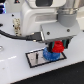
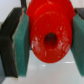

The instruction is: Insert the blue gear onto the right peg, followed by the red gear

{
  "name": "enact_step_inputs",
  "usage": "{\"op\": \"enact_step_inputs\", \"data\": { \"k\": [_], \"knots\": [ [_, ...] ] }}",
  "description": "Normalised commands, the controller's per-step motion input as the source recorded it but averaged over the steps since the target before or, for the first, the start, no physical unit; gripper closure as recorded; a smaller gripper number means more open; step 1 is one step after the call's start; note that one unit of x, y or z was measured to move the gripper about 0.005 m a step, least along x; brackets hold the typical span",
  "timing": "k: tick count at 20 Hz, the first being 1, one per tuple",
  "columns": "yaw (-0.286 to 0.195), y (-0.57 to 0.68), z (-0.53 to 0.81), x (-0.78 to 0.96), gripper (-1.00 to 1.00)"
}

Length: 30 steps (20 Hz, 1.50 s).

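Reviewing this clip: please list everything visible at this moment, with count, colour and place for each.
red gear: one, bright red, held between the gripper's pads, just above the blue gear.
blue gear: one, bright blue, sitting on the plate, partly hidden under the red gear.
plate: one, white with a black border, flat on the table.
peg: one thin dark pin visible, upright on the plate, toward the exterior view's left of the gears.
table: one, white.
cable: one, black, running to the arm.
arm: one, white.
gripper: one, closed on the red gear.
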Motion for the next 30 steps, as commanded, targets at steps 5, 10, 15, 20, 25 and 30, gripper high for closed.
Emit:
{"op": "enact_step_inputs", "data": {
  "k": [5,10,15,20,25,30],
  "knots": [
    [0.0,0.01,0.07,0.1,1.0],
    [0.0,0.02,0.11,0.06,1.0],
    [0.0,-0.01,0.09,0.01,1.0],
    [0.0,0.0,0.05,0.03,1.0],
    [0.0,0.0,0.01,0.03,1.0],
    [0.0,-0.01,0.1,0.02,1.0]
  ]
}}
